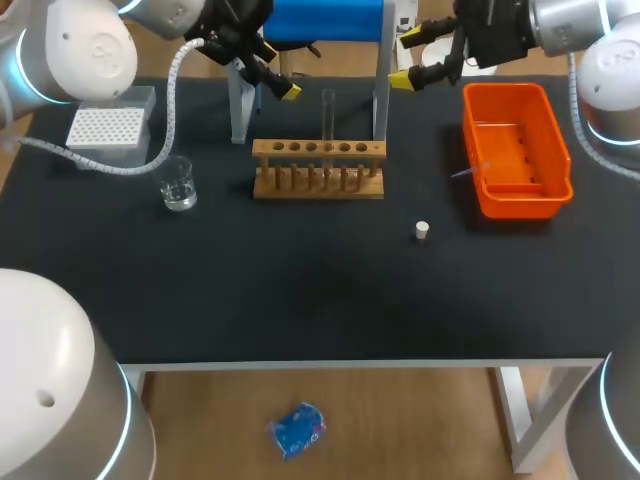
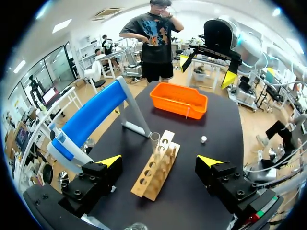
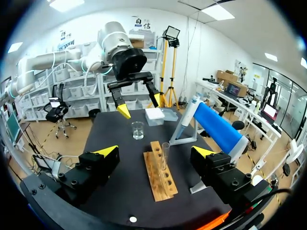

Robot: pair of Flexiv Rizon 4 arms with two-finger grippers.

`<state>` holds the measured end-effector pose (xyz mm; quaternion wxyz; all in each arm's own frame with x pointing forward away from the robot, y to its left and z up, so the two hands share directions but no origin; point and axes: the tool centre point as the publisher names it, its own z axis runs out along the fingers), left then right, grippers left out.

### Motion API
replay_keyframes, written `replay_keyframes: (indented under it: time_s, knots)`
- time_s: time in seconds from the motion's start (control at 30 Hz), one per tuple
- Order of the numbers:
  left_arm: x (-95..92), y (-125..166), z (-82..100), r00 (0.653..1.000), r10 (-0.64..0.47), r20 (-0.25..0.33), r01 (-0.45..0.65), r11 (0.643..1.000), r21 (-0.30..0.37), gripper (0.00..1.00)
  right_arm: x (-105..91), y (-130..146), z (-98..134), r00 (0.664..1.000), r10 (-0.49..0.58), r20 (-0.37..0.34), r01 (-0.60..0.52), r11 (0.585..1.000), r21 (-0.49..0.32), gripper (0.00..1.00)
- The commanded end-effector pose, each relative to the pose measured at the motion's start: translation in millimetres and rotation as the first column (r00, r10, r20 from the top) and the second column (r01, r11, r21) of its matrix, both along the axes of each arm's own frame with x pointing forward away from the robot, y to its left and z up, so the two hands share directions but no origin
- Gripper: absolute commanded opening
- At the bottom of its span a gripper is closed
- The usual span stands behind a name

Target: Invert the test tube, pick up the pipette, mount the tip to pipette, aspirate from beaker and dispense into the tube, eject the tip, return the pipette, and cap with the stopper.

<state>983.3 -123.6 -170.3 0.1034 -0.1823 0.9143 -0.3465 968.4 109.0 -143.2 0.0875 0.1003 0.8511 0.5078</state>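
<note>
A clear test tube stands upright in the wooden rack at the table's middle back. Behind it the pipette rests on its blue and white stand. The glass beaker sits left of the rack, with the white tip box behind it. A small white stopper lies right of the rack. My left gripper hangs open above the rack's left end, and my right gripper hangs open above its right end. Both grippers hold nothing, with the tube ahead of each.
An orange bin stands at the right back of the black table, with a thin clear item inside. The stand's legs flank the rack from behind. Bare tabletop stretches in front of the rack.
</note>
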Motion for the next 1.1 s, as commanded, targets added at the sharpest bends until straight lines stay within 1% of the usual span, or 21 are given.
replay_keyframes:
  time_s: [0.03, 0.07, 0.1, 0.2, 0.23, 0.27, 0.37, 0.43, 0.5, 0.57, 0.77, 1.0, 1.1]
  knots:
    - [4.2, 0, -5.6, 1.000, -0.020, 0.002, 0.021, 0.999, -0.034, 1.00, -1.8, -5, -3, 1.000, 0.000, -0.001, 0.000, 1.000, 0.014, 1.00]
    - [5.0, 0, -6.5, 1.000, -0.029, 0.009, 0.029, 0.999, -0.030, 1.00, -4.1, -9, -6, 1.000, -0.003, -0.005, 0.003, 1.000, 0.028, 1.00]
    - [6.7, -1, -7.3, 1.000, -0.012, 0.023, 0.013, 0.999, -0.038, 1.00, -6.4, -13, -8, 1.000, -0.008, -0.005, 0.008, 0.999, 0.031, 1.00]
    - [11.1, -1, -7.6, 0.998, -0.010, 0.058, 0.014, 0.998, -0.066, 1.00, -13.5, -24, -16, 1.000, -0.014, -0.002, 0.015, 0.999, 0.045, 1.00]
    - [12.7, -2, -8.1, 0.998, -0.015, 0.059, 0.020, 0.997, -0.078, 1.00, -15.3, -27, -20, 1.000, -0.020, -0.005, 0.020, 0.999, 0.045, 1.00]
    - [14.7, -3, -9.7, 0.997, -0.026, 0.068, 0.031, 0.997, -0.075, 1.00, -17.8, -30, -22, 1.000, -0.021, -0.011, 0.022, 0.998, 0.052, 1.00]
    - [20.9, -7, -15.4, 0.997, -0.058, 0.055, 0.063, 0.993, -0.098, 1.00, -24.3, -39, -27, 0.999, -0.027, -0.019, 0.028, 0.998, 0.052, 1.00]
    - [24.8, -10, -18.8, 0.996, -0.081, 0.045, 0.085, 0.992, -0.096, 1.00, -28.5, -44, -30, 0.999, -0.027, -0.024, 0.028, 0.998, 0.059, 1.00]
    - [28.6, -12, -20.5, 0.993, -0.111, 0.042, 0.115, 0.986, -0.116, 1.00, -32.9, -49, -33, 0.999, -0.024, -0.025, 0.025, 0.998, 0.058, 1.00]
    - [32.7, -14, -22.9, 0.992, -0.117, 0.040, 0.120, 0.988, -0.095, 1.00, -37.6, -53, -35, 0.999, -0.023, -0.027, 0.024, 0.998, 0.055, 1.00]
    - [41.8, -22, -28.8, 0.991, -0.132, 0.036, 0.135, 0.986, -0.101, 1.00, -50.3, -62, -45, 0.999, -0.030, -0.033, 0.031, 0.999, 0.044, 1.00]
    - [48.1, -30, -42.3, 0.985, -0.175, -0.001, 0.173, 0.978, -0.112, 1.00, -66.7, -72, -56, 0.998, -0.048, -0.044, 0.050, 0.998, 0.035, 1.00]
    - [49.3, -31, -46.4, 0.983, -0.184, -0.003, 0.183, 0.976, -0.117, 1.00, -71.5, -75, -59, 0.998, -0.049, -0.045, 0.051, 0.998, 0.033, 1.00]
